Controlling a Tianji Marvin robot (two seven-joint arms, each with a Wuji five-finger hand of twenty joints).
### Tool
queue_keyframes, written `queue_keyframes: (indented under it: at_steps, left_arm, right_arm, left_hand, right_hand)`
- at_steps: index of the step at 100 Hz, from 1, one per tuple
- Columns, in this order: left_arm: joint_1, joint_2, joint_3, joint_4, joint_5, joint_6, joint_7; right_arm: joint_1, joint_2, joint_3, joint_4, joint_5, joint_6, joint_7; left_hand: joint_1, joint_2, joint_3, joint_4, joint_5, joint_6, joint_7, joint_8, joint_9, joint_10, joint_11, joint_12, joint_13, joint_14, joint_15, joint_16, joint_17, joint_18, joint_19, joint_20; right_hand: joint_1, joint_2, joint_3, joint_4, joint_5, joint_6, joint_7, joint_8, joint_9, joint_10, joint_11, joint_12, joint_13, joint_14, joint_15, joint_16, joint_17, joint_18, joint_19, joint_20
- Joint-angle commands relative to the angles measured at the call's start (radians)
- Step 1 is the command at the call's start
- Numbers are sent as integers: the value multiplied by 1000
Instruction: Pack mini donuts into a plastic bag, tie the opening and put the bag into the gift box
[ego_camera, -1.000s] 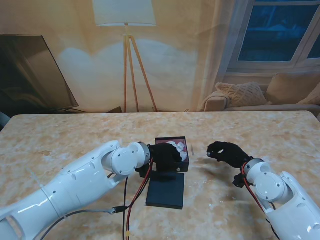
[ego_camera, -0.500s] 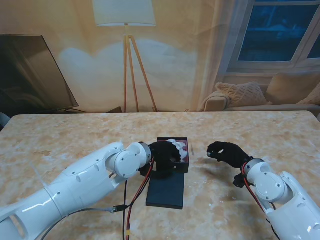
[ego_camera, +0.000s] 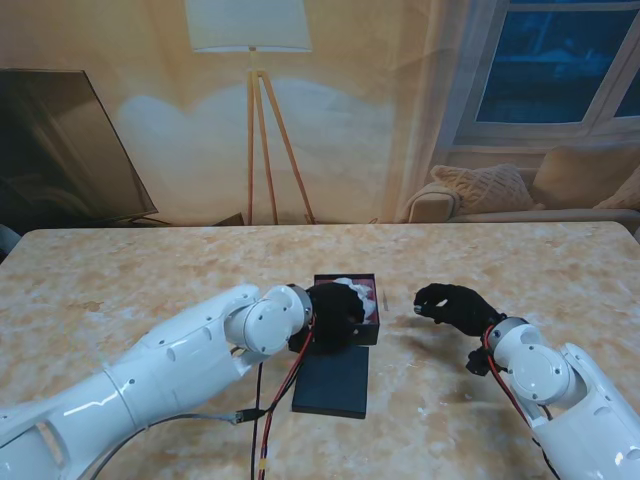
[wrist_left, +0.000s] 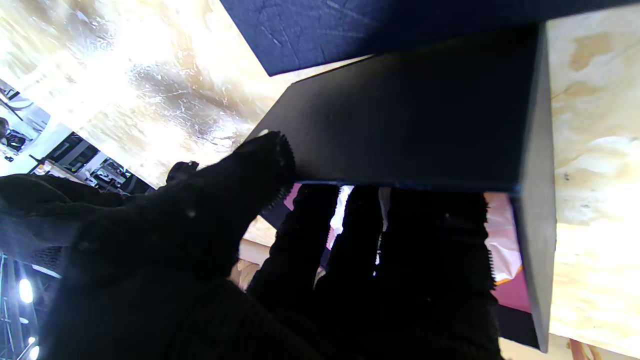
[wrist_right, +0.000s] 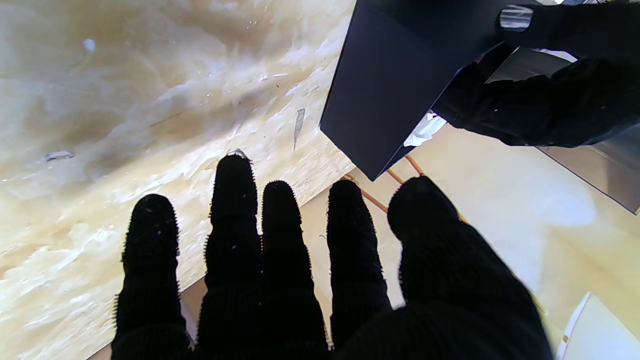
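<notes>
The dark gift box (ego_camera: 371, 312) with a red lining stands mid-table, and the white plastic bag (ego_camera: 354, 288) lies inside it. My left hand (ego_camera: 330, 314) covers the box's near-left side. In the left wrist view the left hand (wrist_left: 250, 260) has its fingers (wrist_left: 435, 240) inside the box (wrist_left: 410, 125) over the bag (wrist_left: 500, 235), with the thumb pressed on the outer wall. No donuts can be made out. My right hand (ego_camera: 452, 305) hovers to the right of the box, apart from it and holding nothing; the right hand (wrist_right: 300, 280) shows spread fingers.
The box's flat dark lid (ego_camera: 332, 384) lies on the table just nearer to me than the box, also seen as the lid (wrist_left: 375, 25). Red and black cables (ego_camera: 268, 420) trail from my left arm. The marble table (ego_camera: 520, 260) stretches around.
My left hand has slid slightly right and down, onto the box, hiding more of the bag. The right hand has stayed put.
</notes>
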Motion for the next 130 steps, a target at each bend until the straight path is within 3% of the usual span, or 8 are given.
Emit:
queue_keyframes:
  at_steps: [1, 18, 36, 42, 49, 72, 113, 130]
  left_arm:
    - [-4, -7, 2, 5, 7, 5, -11]
    - [-4, -11, -1, 4, 6, 21, -3]
    - [15, 14, -36, -44, 25, 0, -16]
    - [23, 26, -50, -69, 42, -5, -23]
    - [29, 35, -62, -85, 71, -27, -21]
    - [60, 58, -106, -141, 98, -58, -30]
    - [142, 89, -201, -247, 136, -98, -38]
    - [214, 113, -279, -300, 202, -126, -44]
  right_arm:
    - [-9, -5, -2, -3, -1, 0, 13]
    - [-7, -4, -3, -2, 0, 1, 19]
    - [-8, -4, -1, -2, 0, -2, 20]
    - [-8, -3, -1, -2, 3, -2, 22]
    - [-7, -3, -2, -1, 8, -4, 28]
    - [-6, -2, -1, 1, 13, -9, 35]
    - [-10, -3, -1, -4, 6, -7, 25]
    - [-34, -3, -2, -45, -8, 15, 17]
  left_hand:
    - [25, 20, -10, 5, 14, -15, 22, 0, 21, 5, 4, 3, 11, 18, -13, 6, 23, -75, 22, -11]
    - [12, 24, -22, 6, 14, -17, 31, 1, 20, 2, 4, 2, 3, 20, -16, 5, 11, -66, 22, -13]
    - [-45, 15, -30, -4, 4, -54, 57, 16, -10, -13, -10, 1, -54, 33, -50, -4, -69, -21, -1, -13]
    - [-42, 24, -36, -5, -1, -129, 90, 37, -11, -34, -14, 5, -70, 22, -65, -7, -106, 2, 0, 2]
    - [-51, 18, -32, -6, -21, -166, 110, 47, -6, -57, -18, 8, -79, 19, -75, -8, -127, 14, 2, 19]
    - [-89, 9, -32, -14, -23, -169, 181, 64, -14, -78, -30, 12, -94, 21, -89, -3, -149, 23, -11, 39]
    - [-104, 35, -52, -13, -58, -162, 175, 55, -50, -66, -50, 6, -115, 25, -104, -5, -174, 24, -33, 42]
    - [-91, 82, -98, -3, -84, -134, 126, 30, -42, -69, -19, 37, -92, 14, -46, 47, -169, 13, -13, 64]
  right_hand:
    - [-4, -5, 4, -17, 3, -8, -5, 2, 22, -24, 8, 7, 21, -16, 12, 27, 1, 5, 17, -5]
    - [-2, -9, 3, -19, 1, -19, 0, 5, 21, -23, 7, 7, 18, -16, 10, 26, 0, 4, 16, -5]
    - [-2, -9, 2, -21, -4, -23, 4, 5, 21, -22, 6, 7, 18, -16, 10, 26, 1, 5, 16, -5]
    - [-3, -8, 1, -21, -5, -24, 5, 5, 20, -20, 4, 6, 16, -15, 8, 26, -12, 8, 8, -8]
    - [-4, -6, 0, -21, -8, -26, 5, 4, 17, -19, 2, 6, 15, -16, 7, 26, -16, 11, 3, -9]
    - [-2, -5, -5, -21, -9, -28, 6, 3, 19, -20, -1, 6, 16, -15, 5, 25, -9, 10, 7, -7]
    - [8, -7, -10, -20, -8, -27, 13, 4, 26, -18, 5, 10, 24, -16, 12, 29, -6, 9, 10, -4]
    - [32, -8, -16, -30, -5, -33, 61, -47, 67, -24, 117, 87, 71, -48, 192, 114, 42, -21, 55, 9]
